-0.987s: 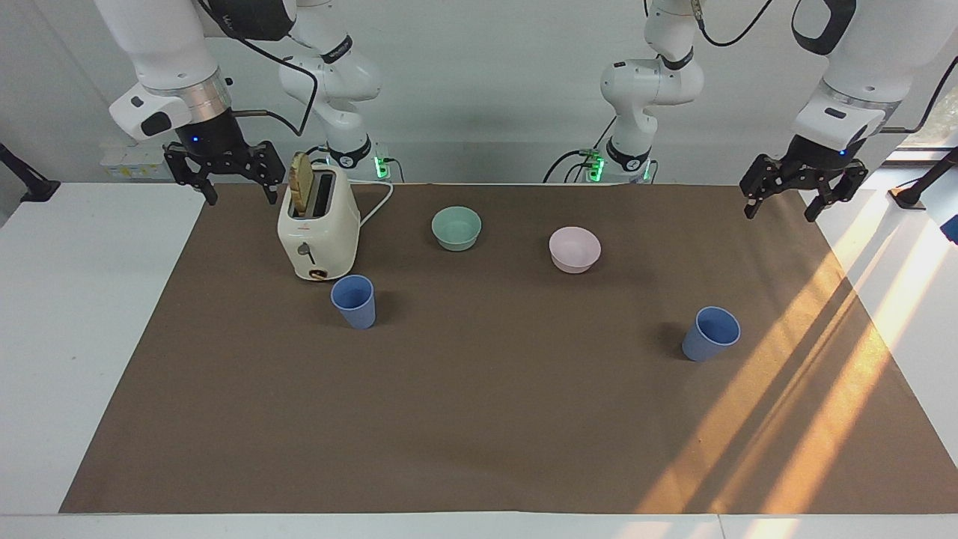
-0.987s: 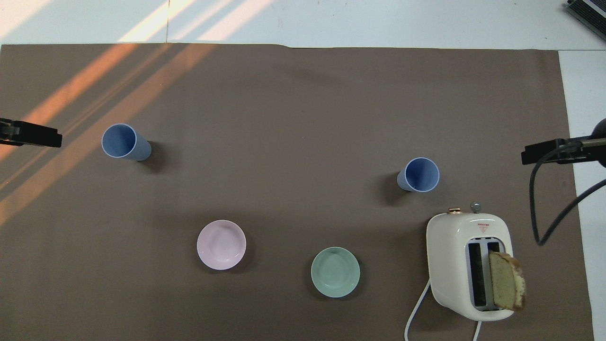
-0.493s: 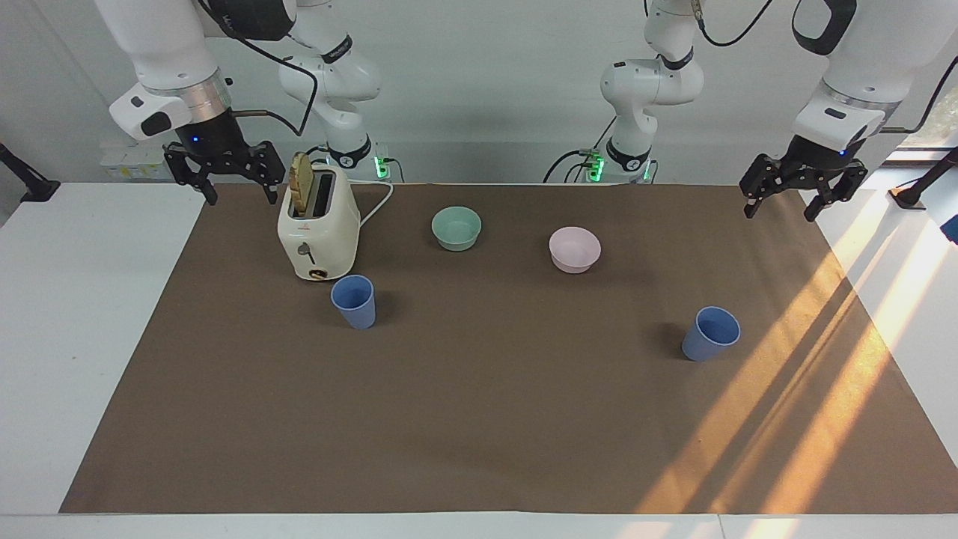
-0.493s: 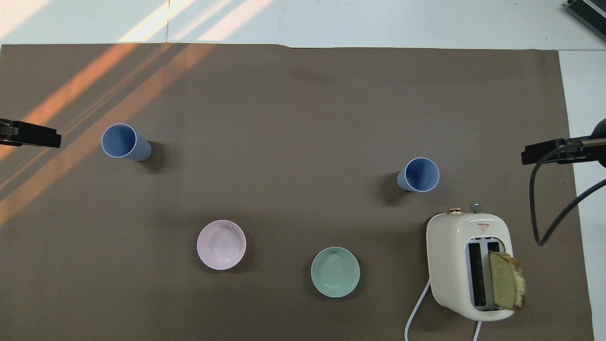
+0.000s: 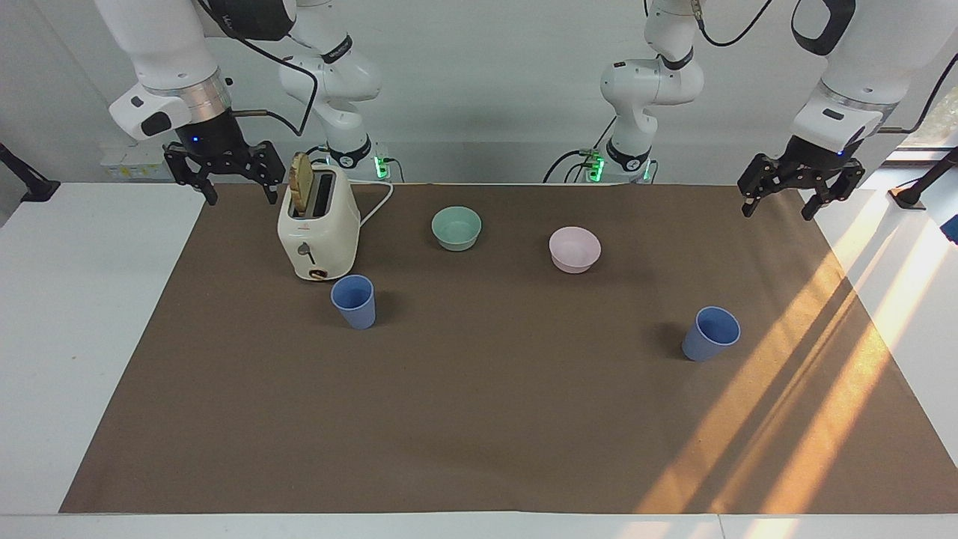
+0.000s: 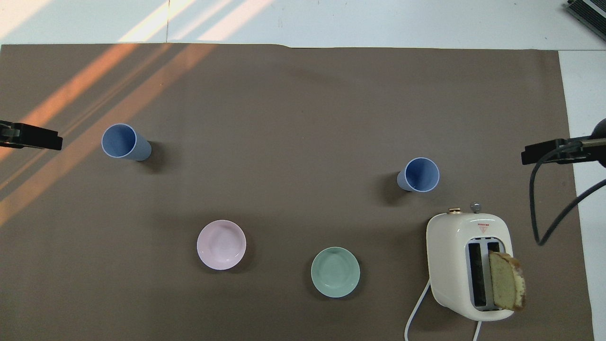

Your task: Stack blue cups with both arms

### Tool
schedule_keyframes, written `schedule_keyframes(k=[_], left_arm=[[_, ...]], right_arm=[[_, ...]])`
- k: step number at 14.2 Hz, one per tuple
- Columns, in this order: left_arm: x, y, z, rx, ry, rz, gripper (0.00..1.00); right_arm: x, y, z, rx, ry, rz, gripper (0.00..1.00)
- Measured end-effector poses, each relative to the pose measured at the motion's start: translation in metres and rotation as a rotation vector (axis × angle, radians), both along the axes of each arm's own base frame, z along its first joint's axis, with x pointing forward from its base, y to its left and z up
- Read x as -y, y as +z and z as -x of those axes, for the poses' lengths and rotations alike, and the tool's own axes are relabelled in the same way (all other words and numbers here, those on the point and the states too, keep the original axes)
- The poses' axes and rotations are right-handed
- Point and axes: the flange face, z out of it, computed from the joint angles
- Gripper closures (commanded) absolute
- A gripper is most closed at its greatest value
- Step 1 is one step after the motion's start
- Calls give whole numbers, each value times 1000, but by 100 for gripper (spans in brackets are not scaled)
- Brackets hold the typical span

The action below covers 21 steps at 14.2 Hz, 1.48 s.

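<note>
Two blue cups stand upright and apart on the brown mat. One blue cup [image 5: 354,300] [image 6: 419,174] stands just farther from the robots than the toaster, toward the right arm's end. The other blue cup [image 5: 711,333] [image 6: 124,142] stands toward the left arm's end. My right gripper [image 5: 236,187] is open and empty, raised over the mat's edge beside the toaster. My left gripper [image 5: 778,203] is open and empty, raised over the mat's edge at the left arm's end. In the overhead view only part of the left gripper and part of the right show.
A cream toaster [image 5: 318,228] [image 6: 468,263] with a slice of bread in one slot stands near the robots, its white cord trailing. A mint-green bowl [image 5: 456,227] [image 6: 335,272] and a pale pink bowl [image 5: 575,249] [image 6: 221,244] sit nearer to the robots than the cups.
The left gripper has drifted very slightly. The cups, the bowls, the toaster and the right arm have not moved.
</note>
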Motion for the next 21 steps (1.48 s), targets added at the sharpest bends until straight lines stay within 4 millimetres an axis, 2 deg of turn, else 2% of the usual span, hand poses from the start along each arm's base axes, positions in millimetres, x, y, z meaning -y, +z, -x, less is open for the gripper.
schedule_keyframes(k=[7, 11, 17, 21], left_arm=[[-2, -3, -4, 8, -12, -1, 0], [-9, -18, -15, 9, -18, -4, 0], [-22, -64, -35, 15, -37, -10, 0], [-32, -114, -49, 1, -41, -11, 0]], right_arm=[[0, 0, 0, 0, 0, 0, 0], [0, 0, 0, 0, 0, 0, 0], [0, 0, 0, 0, 0, 0, 0], [0, 0, 0, 0, 0, 0, 0]])
